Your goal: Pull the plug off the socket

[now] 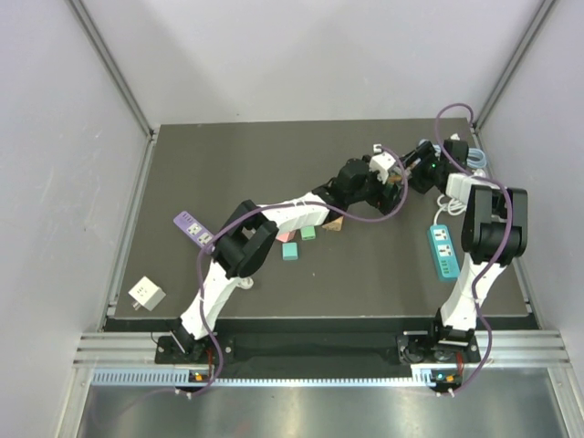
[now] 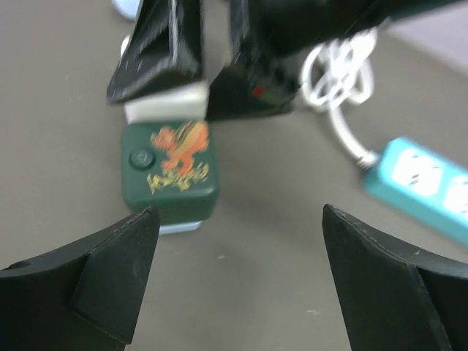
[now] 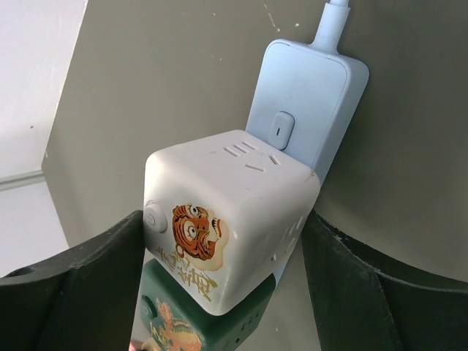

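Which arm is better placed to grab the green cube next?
Left. The left gripper is open, facing the green cube; the right gripper is shut on the white cube joined to it.

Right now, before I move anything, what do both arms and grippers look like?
Left arm and right arm share a build: white links, black joint housings, a purple cable draped along each. Left gripper and right gripper each carry two matte black, wedge-shaped fingers.

Between the black right fingers (image 3: 73,292): white cube adapter (image 3: 227,219), orange tiger print, gold lettering. Adjoining it: dark green cube adapter (image 2: 172,172), orange dragon print. Beyond the fingertips: pale blue power strip (image 3: 303,102). Further off: teal power strip (image 2: 420,183).
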Robot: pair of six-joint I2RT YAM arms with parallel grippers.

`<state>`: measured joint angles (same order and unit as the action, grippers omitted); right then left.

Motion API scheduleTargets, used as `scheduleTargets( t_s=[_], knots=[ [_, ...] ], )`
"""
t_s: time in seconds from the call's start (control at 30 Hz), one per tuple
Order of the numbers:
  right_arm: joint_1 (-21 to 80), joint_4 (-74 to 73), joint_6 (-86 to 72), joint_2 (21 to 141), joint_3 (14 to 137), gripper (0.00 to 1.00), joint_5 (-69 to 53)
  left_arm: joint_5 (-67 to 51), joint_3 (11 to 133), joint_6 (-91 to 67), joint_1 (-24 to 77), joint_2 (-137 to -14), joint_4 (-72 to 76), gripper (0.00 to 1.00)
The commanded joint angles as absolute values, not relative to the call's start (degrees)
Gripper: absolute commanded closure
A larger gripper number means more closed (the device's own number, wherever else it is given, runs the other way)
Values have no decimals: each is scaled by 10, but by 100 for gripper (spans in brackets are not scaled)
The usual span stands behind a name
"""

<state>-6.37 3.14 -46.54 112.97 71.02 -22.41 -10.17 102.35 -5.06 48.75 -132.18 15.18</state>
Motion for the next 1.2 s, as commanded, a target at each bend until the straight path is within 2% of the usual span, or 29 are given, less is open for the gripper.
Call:
scheduleTargets(
  t_s=[0.0, 0.37, 0.57, 0.67, 0.7, 0.8, 0.83, 0.9, 0.93, 0.97, 1.03, 1.07, 1.13, 1.17],
  knots=[
    [-54, 27, -478, 1107, 700, 99, -255, -60, 1040, 35, 487, -1340, 163, 3],
    [-45, 29, -480, 1077, 650, 100, -254, -48, 1075, 76, 487, -1392, 190, 1],
    [-37, 38, -483, 1050, 613, 100, -249, -67, 1090, 69, 487, -1405, 195, 5],
    [-32, 35, -483, 1044, 607, 100, -248, -76, 1087, 63, 487, -1404, 204, 11],
    [-31, 34, -483, 1042, 604, 100, -246, -82, 1085, 63, 487, -1404, 205, 18],
    [-27, 32, -478, 1036, 602, 98, -243, -89, 1087, 60, 487, -1407, 207, 30],
    [-27, 29, -476, 1035, 602, 97, -243, -86, 1086, 59, 487, -1407, 207, 37],
    [-25, 23, -467, 1036, 601, 89, -242, -85, 1082, 52, 487, -1402, 213, 46],
    [-25, 23, -462, 1037, 601, 84, -244, -86, 1080, 49, 487, -1402, 215, 56],
    [-25, 23, -451, 1039, 602, 69, -250, -97, 1080, 47, 487, -1400, 214, 63],
    [-27, 10, -433, 1038, 613, 53, -248, -103, 1082, 46, 487, -1399, 210, 82],
    [-28, -14, -409, 1037, 620, 43, -248, -105, 1082, 43, 487, -1398, 205, 100],
    [-33, -38, -382, 1032, 647, 35, -245, -106, 1077, 42, 486, -1394, 201, 100],
    [-35, -52, -355, 1027, 656, 27, -243, -108, 1071, 42, 486, -1392, 199, 100]
  ],
)
